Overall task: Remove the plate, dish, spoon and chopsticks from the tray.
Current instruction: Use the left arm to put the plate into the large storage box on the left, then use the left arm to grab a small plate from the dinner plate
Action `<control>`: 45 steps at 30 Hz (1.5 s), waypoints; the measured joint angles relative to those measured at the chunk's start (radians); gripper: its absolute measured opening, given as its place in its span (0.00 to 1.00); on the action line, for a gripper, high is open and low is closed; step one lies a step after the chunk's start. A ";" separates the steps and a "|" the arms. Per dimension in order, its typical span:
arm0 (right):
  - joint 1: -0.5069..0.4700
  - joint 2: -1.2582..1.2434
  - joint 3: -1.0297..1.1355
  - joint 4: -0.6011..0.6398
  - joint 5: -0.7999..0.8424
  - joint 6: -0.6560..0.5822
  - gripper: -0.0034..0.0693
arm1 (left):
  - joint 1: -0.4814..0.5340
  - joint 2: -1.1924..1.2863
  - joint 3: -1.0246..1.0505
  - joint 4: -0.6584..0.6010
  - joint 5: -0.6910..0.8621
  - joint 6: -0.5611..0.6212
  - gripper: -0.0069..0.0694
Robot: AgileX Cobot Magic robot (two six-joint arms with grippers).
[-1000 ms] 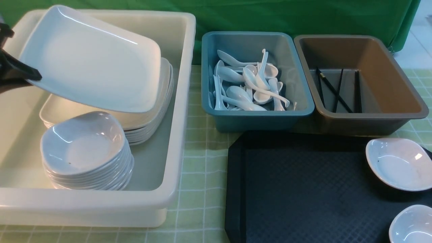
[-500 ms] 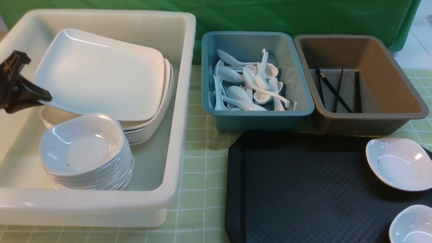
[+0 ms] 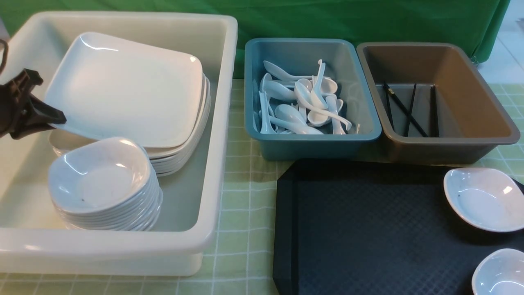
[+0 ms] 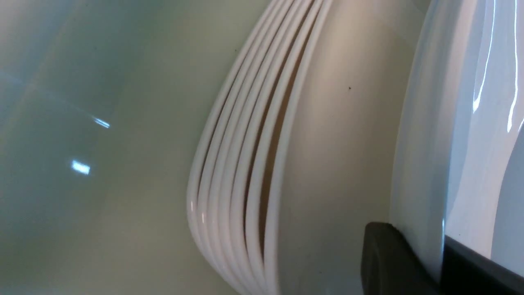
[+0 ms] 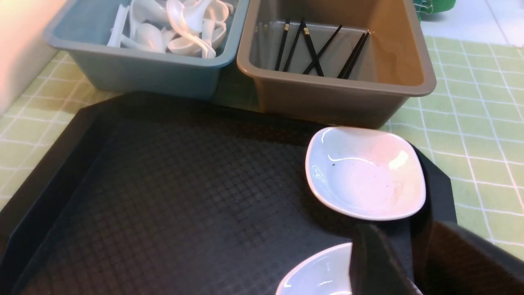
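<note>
Lower than a second ago: the plate (image 3: pixel 123 86) now rests tilted on the plate stack (image 3: pixel 180 153) in the white bin (image 3: pixel 223 123), left tool (image 3: pixel 59 120) clamped tight on its left edge. Right tool (image 5: pixel 421 262) hangs part-open above the tray (image 5: pixel 163 184), gripping nothing.

A black tray (image 5: pixel 163 196) filled most of the frame, lying on a green checked cloth (image 5: pixel 470 123). A white dish (image 5: pixel 364 176) sat on the tray, right of the middle. A second white dish (image 5: pixel 315 274) peeked in at the bottom edge, partly behind the right gripper (image 5: pixel 400 231), whose two dark fingers (image 5: pixel 376 266) stood apart. In the upper left was a blue-green bin (image 5: pixel 135 69) full of white spoons (image 5: pixel 184 24). Just beside it, a brown bin (image 5: pixel 327 94) held black chopsticks (image 5: pixel 311 51).
</note>
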 joint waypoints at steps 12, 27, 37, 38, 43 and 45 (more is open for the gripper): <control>0.000 0.000 0.000 0.008 0.000 0.001 0.32 | 0.000 0.000 0.000 0.113 -0.057 0.049 0.31; 0.000 0.000 0.000 0.010 0.000 0.004 0.33 | 0.000 0.001 -0.213 0.287 0.121 -0.055 0.75; 0.000 0.020 -0.039 0.004 0.032 0.000 0.23 | -0.031 -0.010 -0.474 0.321 0.403 -0.286 0.44; 0.000 0.037 -0.065 -0.012 0.056 0.000 0.18 | -0.056 -0.027 -0.483 0.327 0.409 -0.308 0.32; 0.000 0.096 -0.165 -0.108 0.116 0.000 0.05 | -0.273 -0.092 -0.488 0.370 0.421 -0.370 0.09; 0.000 0.106 -0.201 -0.159 0.118 0.001 0.05 | -0.401 -0.104 -0.484 0.386 0.423 -0.416 0.09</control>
